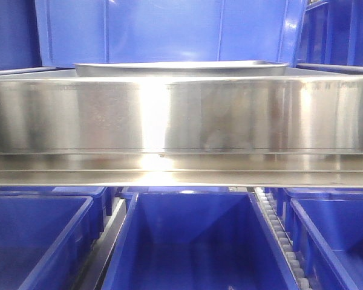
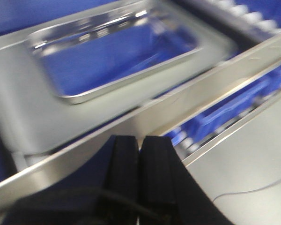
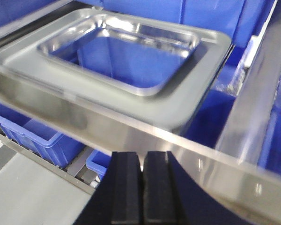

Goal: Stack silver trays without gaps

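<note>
A shiny silver tray (image 2: 117, 51) lies on a wider, duller silver tray (image 2: 18, 108) on the shelf behind the steel rail. In the right wrist view the shiny tray (image 3: 122, 51) sits inside the broad flat rim of the lower tray (image 3: 196, 84). From the front, the top tray's rim (image 1: 181, 65) and side and thin strips of the lower tray show above the rail. My left gripper (image 2: 140, 143) is shut and empty, in front of and below the rail, short of the trays. My right gripper (image 3: 143, 157) is also shut and empty, just under the rail's near edge. Neither gripper shows in the front view.
A long brushed-steel shelf rail (image 1: 181, 121) spans the front of the shelf. Blue plastic bins (image 1: 193, 241) stand on roller tracks (image 1: 278, 229) below, and a tall blue bin (image 1: 169, 30) stands behind the trays. Grey floor (image 3: 33, 192) lies beneath.
</note>
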